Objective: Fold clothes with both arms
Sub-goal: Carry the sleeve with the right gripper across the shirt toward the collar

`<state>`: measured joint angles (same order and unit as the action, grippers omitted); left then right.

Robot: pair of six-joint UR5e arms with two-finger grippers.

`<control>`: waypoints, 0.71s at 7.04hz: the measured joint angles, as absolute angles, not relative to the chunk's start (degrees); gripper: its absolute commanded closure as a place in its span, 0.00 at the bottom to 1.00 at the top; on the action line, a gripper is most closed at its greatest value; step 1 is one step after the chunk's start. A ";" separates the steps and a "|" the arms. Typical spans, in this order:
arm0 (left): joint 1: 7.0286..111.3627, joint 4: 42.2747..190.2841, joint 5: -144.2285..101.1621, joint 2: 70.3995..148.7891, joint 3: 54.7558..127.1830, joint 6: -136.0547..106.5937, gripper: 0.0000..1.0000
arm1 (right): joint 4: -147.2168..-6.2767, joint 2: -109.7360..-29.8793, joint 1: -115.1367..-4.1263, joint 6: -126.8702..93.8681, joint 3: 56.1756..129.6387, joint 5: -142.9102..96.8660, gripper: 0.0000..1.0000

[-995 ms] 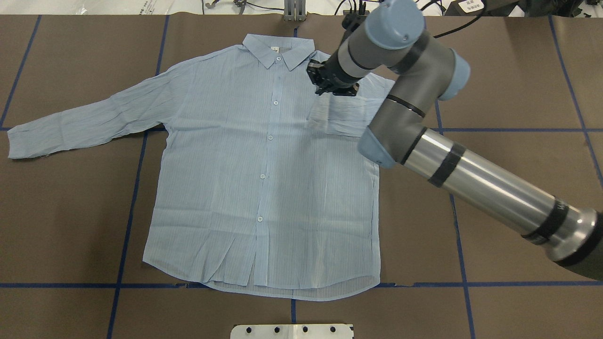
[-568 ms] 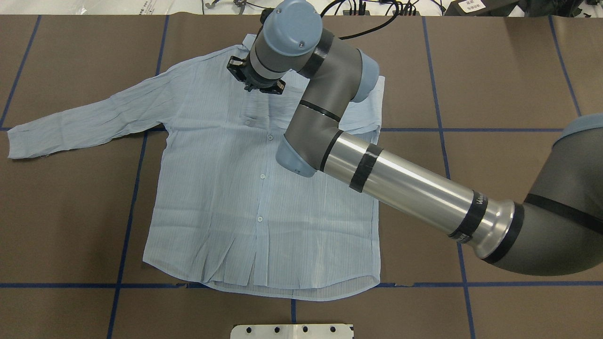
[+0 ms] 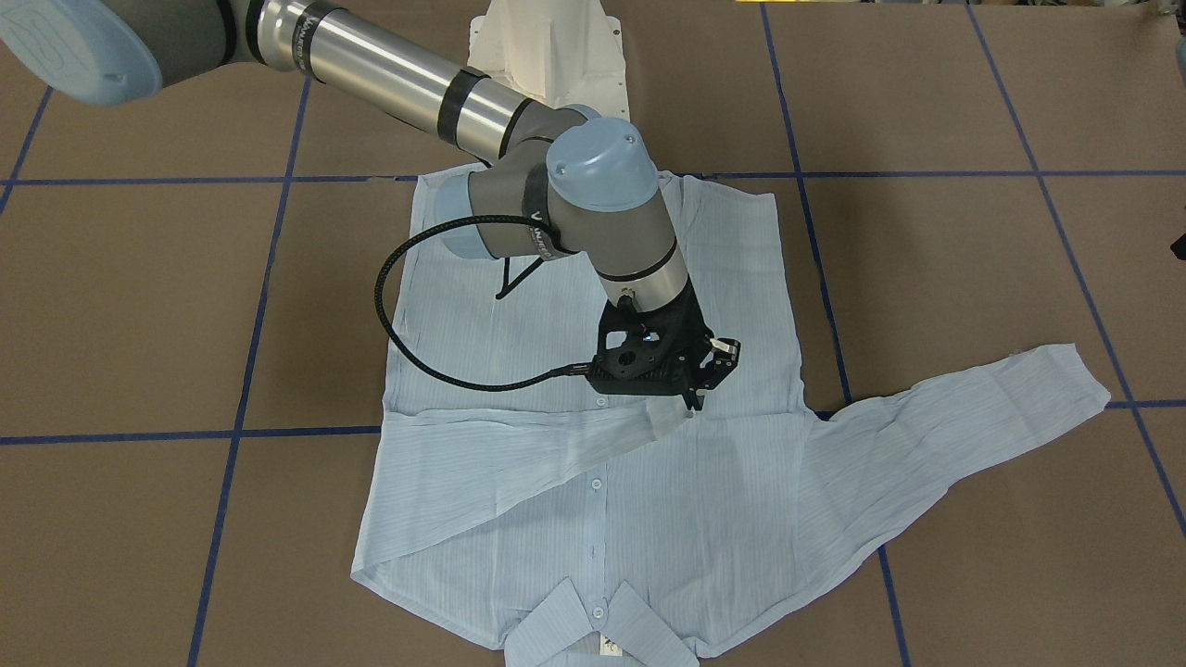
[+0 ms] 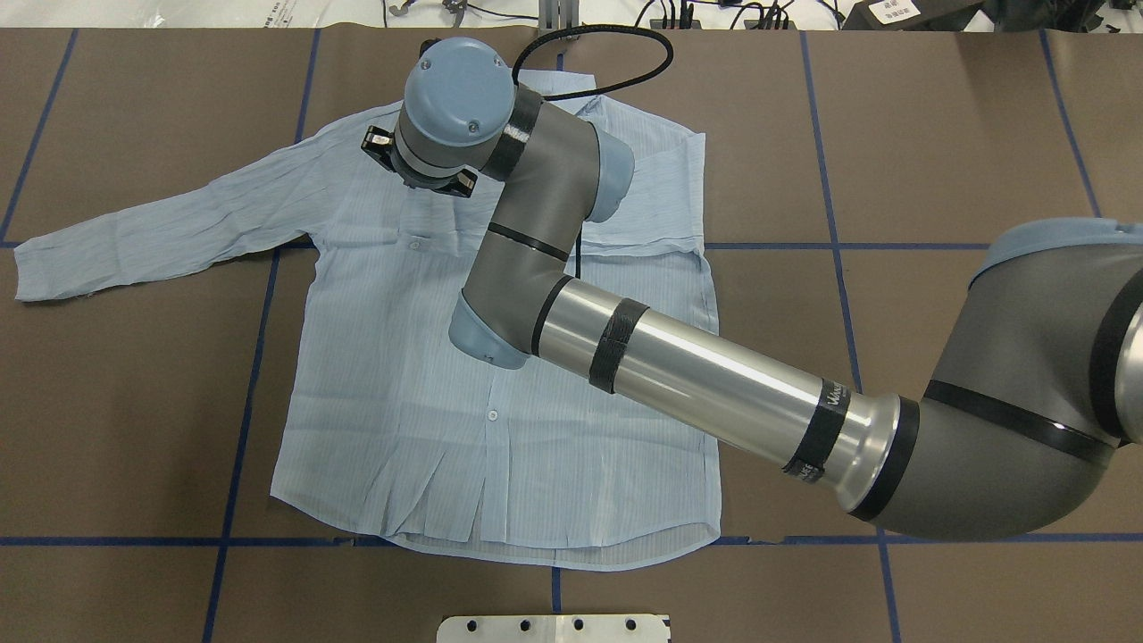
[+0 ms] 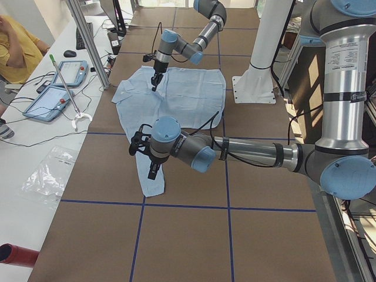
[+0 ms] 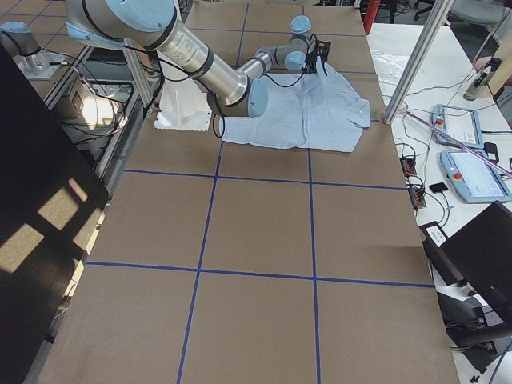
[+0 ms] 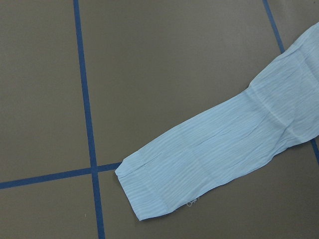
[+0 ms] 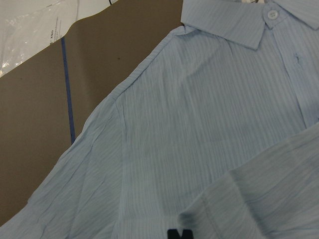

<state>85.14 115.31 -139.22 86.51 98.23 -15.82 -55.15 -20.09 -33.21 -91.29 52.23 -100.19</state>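
A: Overhead exterior view: where's the pale blue pinstriped button-up shirt (image 4: 402, 375), and which way does it pt?

B: Flat, front up, on the brown paper-covered table (image 4: 938, 161) w/ blue tape lines (image 4: 982, 539). Long axis runs straight away from the robot: collar (image 3: 556, 630) at the far end, hem (image 4: 580, 549) nearest the white pedestal base (image 3: 556, 56).

A: Sleeves?

B: On the robot's left side, the outstretched sleeve (image 4: 161, 232) lies sideways, approx. crosswise to the body, its end slanting a bit toward the robot. On the other side, the folded sleeve (image 3: 519, 440) lies across the chest, also crosswise, w/ its cuff (image 3: 662, 424) just past the btn line.

A: R side?

B: Over that cuff the right gripper (image 3: 693, 398) pts down, jaws pinched narrow on the fabric. The silver-grey right arm (image 4: 696, 375) reaches over the shirt's body.

A: L side?

B: Over the outstretched sleeve's end (image 7: 149, 194) hangs the left gripper (image 5: 153, 170), above it, not touching. Only the side view shows it, its jaws wide open.
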 measured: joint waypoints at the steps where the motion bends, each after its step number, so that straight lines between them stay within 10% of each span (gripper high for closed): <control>1: 85.11 115.29 -139.22 86.67 98.05 -15.85 0.00 | -55.17 -19.83 -32.73 -91.75 51.75 -99.22 0.01; 5: 81.03 115.36 -138.80 94.34 90.73 -20.60 0.00 | -56.82 -18.99 -32.55 -97.23 51.59 -97.51 0.01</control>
<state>81.03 115.36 -138.80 94.34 90.73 -20.60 -56.82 -18.99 -32.55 -97.23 51.59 -97.51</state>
